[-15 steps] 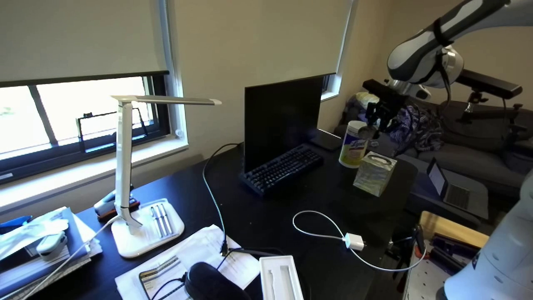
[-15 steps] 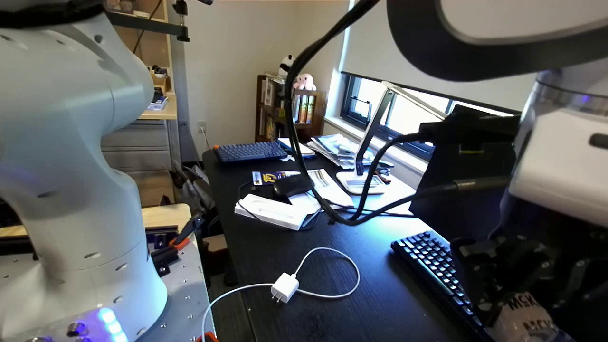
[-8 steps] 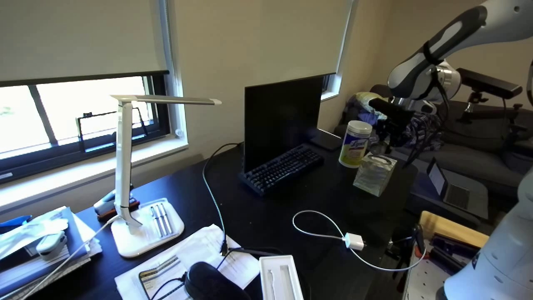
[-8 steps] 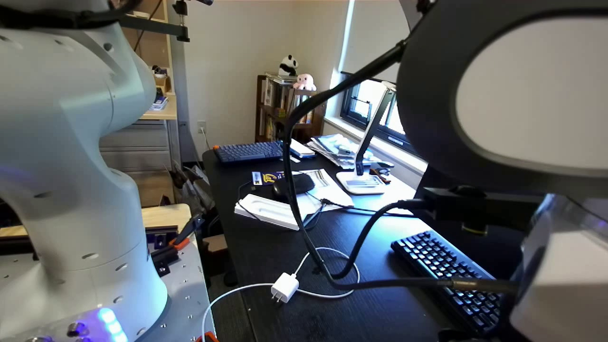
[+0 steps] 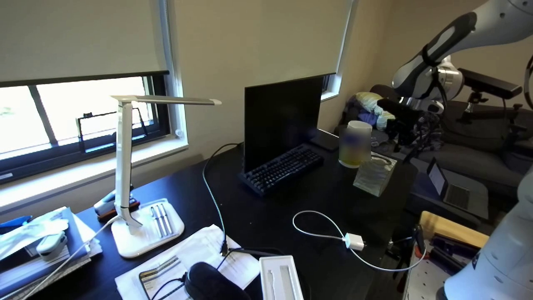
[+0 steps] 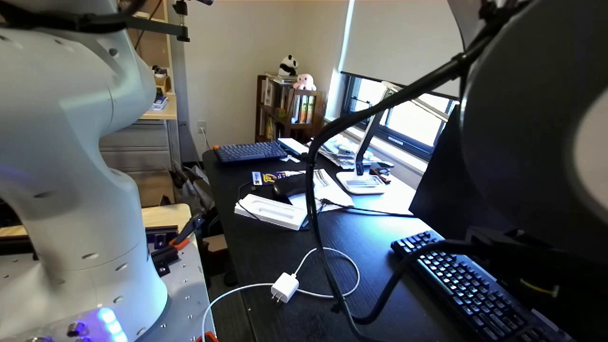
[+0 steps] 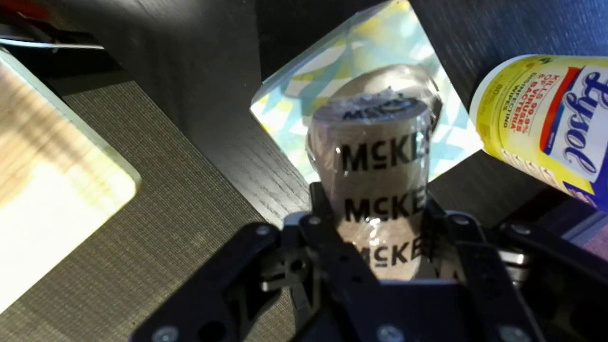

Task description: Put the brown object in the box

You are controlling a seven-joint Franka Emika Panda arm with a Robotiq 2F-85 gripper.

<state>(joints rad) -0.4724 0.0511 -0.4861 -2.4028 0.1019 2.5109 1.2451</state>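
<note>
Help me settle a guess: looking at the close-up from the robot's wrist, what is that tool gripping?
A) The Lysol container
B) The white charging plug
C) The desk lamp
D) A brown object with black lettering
D: in the wrist view the brown object, its black lettering facing the camera, is held between the two sides of the tool, while the Lysol container is off to the right.

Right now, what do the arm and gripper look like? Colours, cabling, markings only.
The arm has rounded whitish links, a dark grey section with a pale inset, a black band, a loose black cable and blue lights at its base. The gripper is black and jointed, with silvery screw heads. I can't read any lettering on either.
</note>
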